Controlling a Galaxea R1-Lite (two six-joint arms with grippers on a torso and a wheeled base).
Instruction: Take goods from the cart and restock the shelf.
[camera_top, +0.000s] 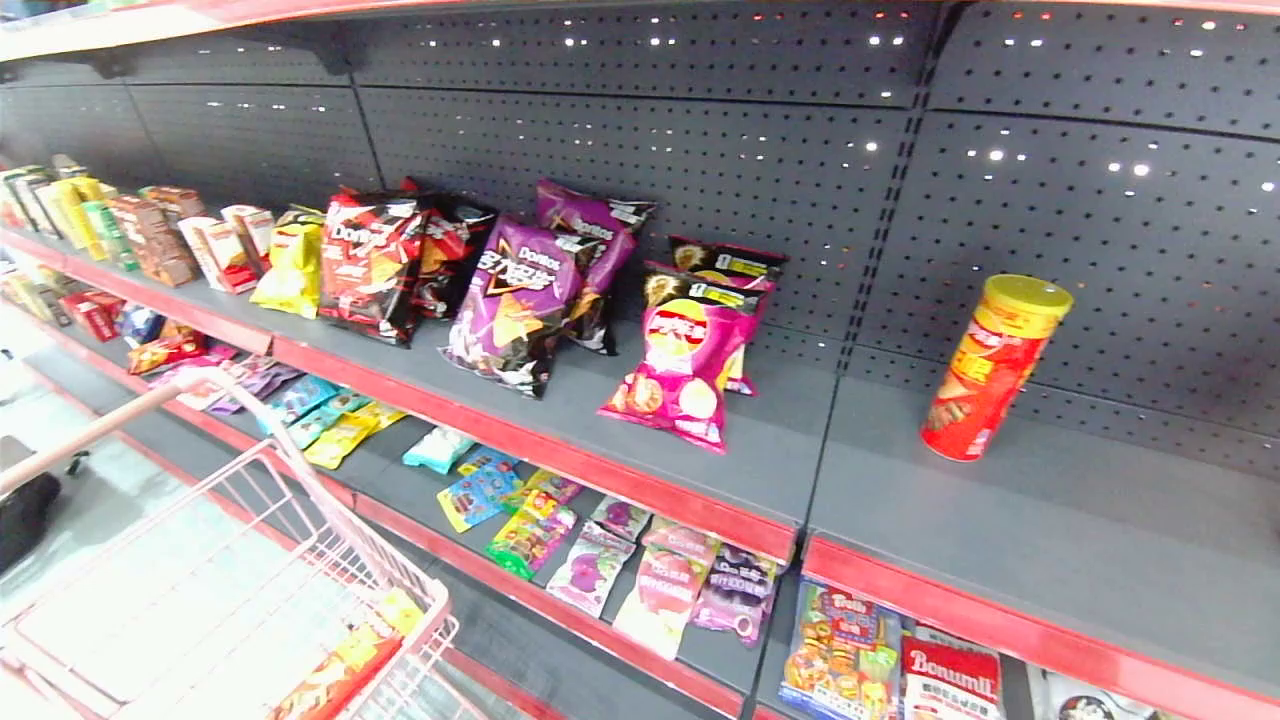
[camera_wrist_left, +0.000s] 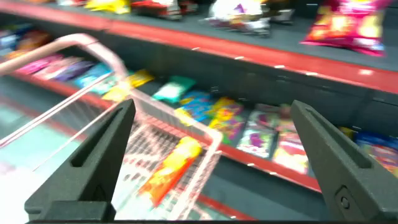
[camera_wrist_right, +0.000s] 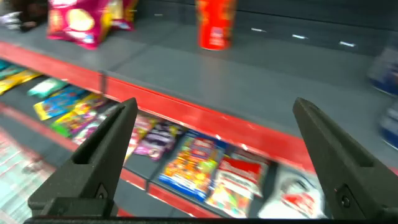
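Observation:
A pink wire cart (camera_top: 300, 500) stands at the lower left in front of the shelf, with a red canister with a yellow end lying in its near corner. In the left wrist view my left gripper (camera_wrist_left: 212, 106) hangs open above the cart rim (camera_wrist_left: 93, 46) and that canister (camera_wrist_left: 171, 165), holding nothing. My right gripper (camera_wrist_right: 215, 102) is open and empty, facing the grey middle shelf board (camera_wrist_right: 205, 74) and its red front edge. A red canister with a yellow lid (camera_top: 992, 368) stands upright, alone on the right section of that shelf (camera_top: 1000, 520).
Chip bags fill the middle shelf's left section, ending with a pink bag (camera_top: 680, 365) and boxes further left. The lower shelf holds flat candy packets (camera_top: 560, 540) and cookie packs (camera_top: 950, 680). A perforated black back panel (camera_top: 700, 150) closes the shelf behind.

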